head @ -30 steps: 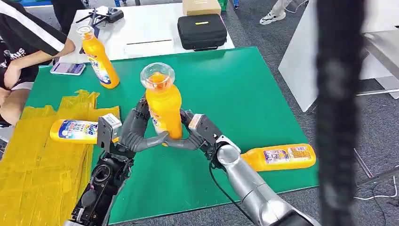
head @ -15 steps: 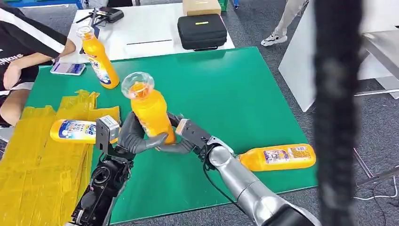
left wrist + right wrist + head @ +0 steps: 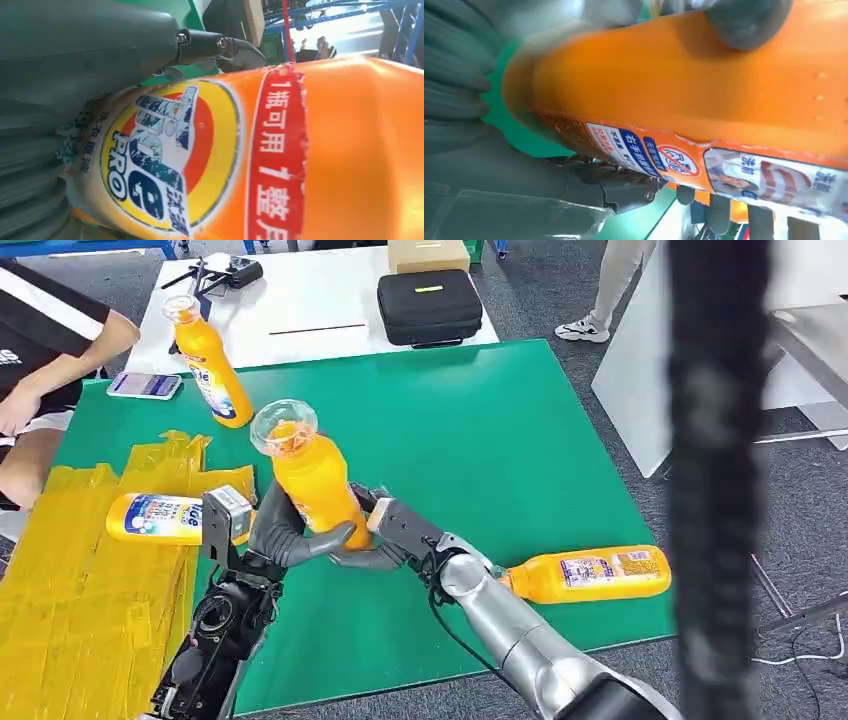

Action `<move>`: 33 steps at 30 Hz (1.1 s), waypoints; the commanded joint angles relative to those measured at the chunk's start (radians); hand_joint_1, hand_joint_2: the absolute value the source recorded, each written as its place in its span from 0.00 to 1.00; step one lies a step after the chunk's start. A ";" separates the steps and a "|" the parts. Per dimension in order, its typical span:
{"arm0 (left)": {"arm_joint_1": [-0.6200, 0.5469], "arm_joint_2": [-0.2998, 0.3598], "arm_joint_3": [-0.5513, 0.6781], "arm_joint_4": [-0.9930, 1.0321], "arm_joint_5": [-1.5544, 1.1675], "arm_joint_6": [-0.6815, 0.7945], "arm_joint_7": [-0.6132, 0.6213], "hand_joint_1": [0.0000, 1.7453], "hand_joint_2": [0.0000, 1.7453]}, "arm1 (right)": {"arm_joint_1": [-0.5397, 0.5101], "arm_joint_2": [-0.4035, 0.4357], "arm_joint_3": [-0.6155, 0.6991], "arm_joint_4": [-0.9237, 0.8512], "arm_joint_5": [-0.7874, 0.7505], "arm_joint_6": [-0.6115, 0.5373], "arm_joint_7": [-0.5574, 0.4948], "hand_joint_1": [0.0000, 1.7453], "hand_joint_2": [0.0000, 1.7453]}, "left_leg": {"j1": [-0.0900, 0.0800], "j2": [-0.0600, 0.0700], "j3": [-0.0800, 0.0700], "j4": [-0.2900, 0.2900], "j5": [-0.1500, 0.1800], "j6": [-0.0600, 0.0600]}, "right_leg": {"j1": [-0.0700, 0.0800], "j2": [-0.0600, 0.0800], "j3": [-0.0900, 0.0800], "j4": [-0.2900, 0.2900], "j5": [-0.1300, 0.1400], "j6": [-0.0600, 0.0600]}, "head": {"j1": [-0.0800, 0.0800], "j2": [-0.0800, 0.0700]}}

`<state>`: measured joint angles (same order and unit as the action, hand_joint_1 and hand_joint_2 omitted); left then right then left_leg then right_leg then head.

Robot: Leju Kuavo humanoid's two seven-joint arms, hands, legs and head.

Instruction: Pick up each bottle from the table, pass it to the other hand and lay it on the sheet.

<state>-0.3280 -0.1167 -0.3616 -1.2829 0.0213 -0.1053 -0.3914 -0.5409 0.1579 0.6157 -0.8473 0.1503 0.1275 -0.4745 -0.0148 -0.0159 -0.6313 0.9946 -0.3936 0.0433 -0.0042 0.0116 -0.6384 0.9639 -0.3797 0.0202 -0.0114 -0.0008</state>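
Above the mat, both hands' fingers clasp the bottle [image 3: 312, 485]; left wrist view adds its label [image 3: 165, 160].

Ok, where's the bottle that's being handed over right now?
In the head view the held bottle is above the green table, left of centre, gripped low by the left hand and right hand, cap tilted toward the yellow sheet.

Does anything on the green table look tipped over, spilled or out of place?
One orange bottle lies on its side at the table's near right edge, off the yellow sheet. No spill shows. The held bottle leans left between both hands.
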 commanded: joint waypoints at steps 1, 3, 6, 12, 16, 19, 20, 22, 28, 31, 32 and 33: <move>-0.077 0.004 -0.036 0.034 0.033 0.025 0.002 0.00 1.00 | 0.004 -0.008 0.090 0.062 0.027 -0.027 0.015 1.00 1.00 | 0.001 -0.001 0.006 0.001 -0.003 -0.003 | 0.001 -0.003 0.006 0.000 -0.003 0.000 | 0.000 0.000; -0.078 0.002 -0.036 0.027 0.044 0.031 -0.003 0.00 1.00 | 0.008 -0.007 0.089 0.060 0.034 -0.031 0.018 1.00 1.00 | 0.001 -0.001 0.006 0.001 -0.003 -0.004 | 0.002 -0.003 0.007 0.001 -0.004 0.000 | 0.000 0.000; -0.080 -0.004 -0.034 0.024 0.056 0.037 -0.006 0.00 1.00 | 0.005 -0.006 0.088 0.062 0.037 -0.034 0.021 1.00 1.00 | 0.001 -0.002 0.004 0.000 -0.002 -0.003 | 0.001 -0.003 0.005 0.000 -0.002 0.000 | 0.000 0.000; -0.071 -0.003 -0.028 0.008 0.069 0.045 -0.013 1.00 1.00 | 0.005 -0.009 0.079 0.062 0.038 -0.039 0.020 1.00 1.00 | 0.001 -0.001 0.003 0.000 -0.001 -0.002 | 0.001 -0.003 0.003 0.000 -0.002 0.000 | 0.000 0.000; -0.070 0.000 -0.024 0.002 0.073 0.047 -0.014 1.00 1.00 | 0.007 -0.010 0.075 0.059 0.038 -0.041 0.019 1.00 1.00 | 0.002 -0.001 0.005 0.001 -0.003 -0.003 | 0.002 -0.003 0.006 0.000 -0.003 0.000 | 0.000 0.000; -0.079 -0.002 -0.020 0.002 0.076 0.048 -0.015 1.00 1.00 | 0.004 -0.008 0.073 0.060 0.036 -0.041 0.018 1.00 1.00 | 0.002 -0.001 0.005 0.001 -0.002 -0.003 | 0.002 -0.003 0.005 0.000 -0.003 0.000 | 0.000 0.000; -0.080 -0.002 -0.019 0.002 0.077 0.049 -0.014 1.00 1.00 | 0.003 -0.007 0.072 0.059 0.035 -0.040 0.018 1.00 1.00 | 0.002 -0.001 0.006 0.002 -0.004 -0.004 | 0.002 -0.004 0.007 0.001 -0.004 -0.001 | 0.000 0.000; -0.082 -0.002 -0.019 0.002 0.078 0.049 -0.014 1.00 1.00 | 0.001 -0.007 0.071 0.059 0.035 -0.040 0.018 1.00 1.00 | 0.001 -0.002 0.003 0.000 -0.001 -0.002 | 0.001 -0.003 0.004 0.000 -0.002 0.000 | 0.000 0.000; -0.079 0.005 -0.021 0.005 0.083 0.051 -0.014 1.00 1.00 | -0.003 -0.004 0.063 0.055 0.025 -0.043 0.014 1.00 1.00 | 0.001 -0.001 0.005 0.001 -0.002 -0.003 | 0.001 -0.003 0.005 0.001 -0.003 0.000 | 0.000 0.000; -0.077 0.006 -0.020 0.006 0.083 0.051 -0.015 1.00 1.00 | -0.003 -0.005 0.063 0.054 0.025 -0.043 0.014 1.00 1.00 | 0.001 -0.001 0.002 0.000 -0.001 -0.002 | 0.001 -0.002 0.002 -0.001 -0.001 0.000 | 0.000 0.000; -0.077 0.006 -0.020 0.006 0.083 0.051 -0.015 1.00 1.00 | -0.003 -0.005 0.063 0.054 0.025 -0.043 0.014 1.00 1.00 | 0.001 -0.001 0.004 0.001 -0.002 -0.003 | 0.001 -0.003 0.005 0.000 -0.003 0.000 | 0.000 0.000; -0.073 0.005 -0.019 0.004 0.085 0.052 -0.017 1.00 1.00 | 0.001 -0.008 0.060 0.049 0.023 -0.046 0.011 1.00 1.00 | 0.001 -0.001 0.003 0.000 -0.002 -0.002 | 0.001 -0.002 0.004 0.000 -0.002 0.000 | 0.000 0.000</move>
<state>-0.3312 -0.1167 -0.3712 -1.2947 0.0931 -0.0549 -0.4047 -0.5397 0.1614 0.6352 -0.8385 0.1698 0.0843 -0.4623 -0.0148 -0.0156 -0.6313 0.9946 -0.3936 0.0433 -0.0042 0.0118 -0.6388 0.9639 -0.3797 0.0202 -0.0114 -0.0008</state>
